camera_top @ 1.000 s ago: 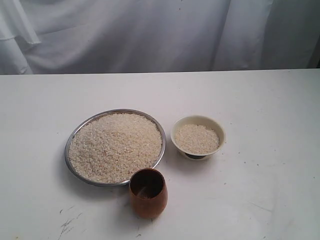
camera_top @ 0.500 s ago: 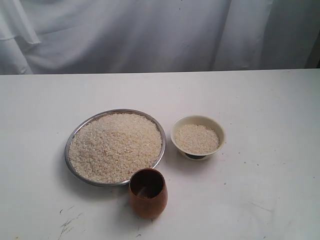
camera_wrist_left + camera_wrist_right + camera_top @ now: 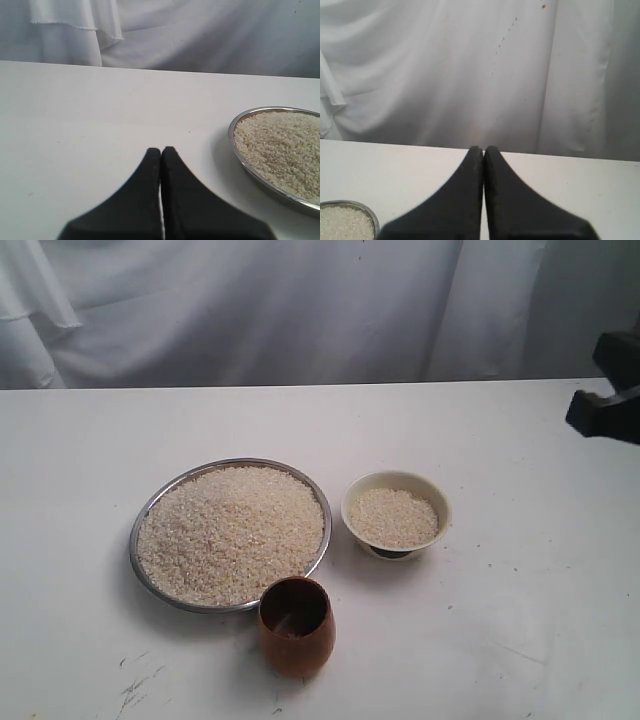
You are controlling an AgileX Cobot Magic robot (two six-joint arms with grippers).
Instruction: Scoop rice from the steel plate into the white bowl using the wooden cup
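The steel plate (image 3: pixel 133 537) lies left of centre, heaped with rice (image 3: pixel 230 530). Just to its right stands the white bowl (image 3: pixel 396 478), holding some rice. The wooden cup (image 3: pixel 297 640) stands upright in front of the plate, and no gripper is touching it. My left gripper (image 3: pixel 161 150) is shut and empty over bare table, with the plate's rim (image 3: pixel 231 134) and rice (image 3: pixel 285 145) off to one side. It does not show in the exterior view. My right gripper (image 3: pixel 483 149) is shut and empty, facing the curtain. A dark part of my right arm (image 3: pixel 610 405) shows at the far right edge.
A white curtain (image 3: pixel 300 310) hangs behind the table's back edge. The white tabletop (image 3: pixel 520 620) has a few dark scuffs near the front left. The plate's rim (image 3: pixel 374 220) shows low in the right wrist view.
A dark part of my right arm has come into the exterior view at the right edge. Plate, bowl and cup have not moved.
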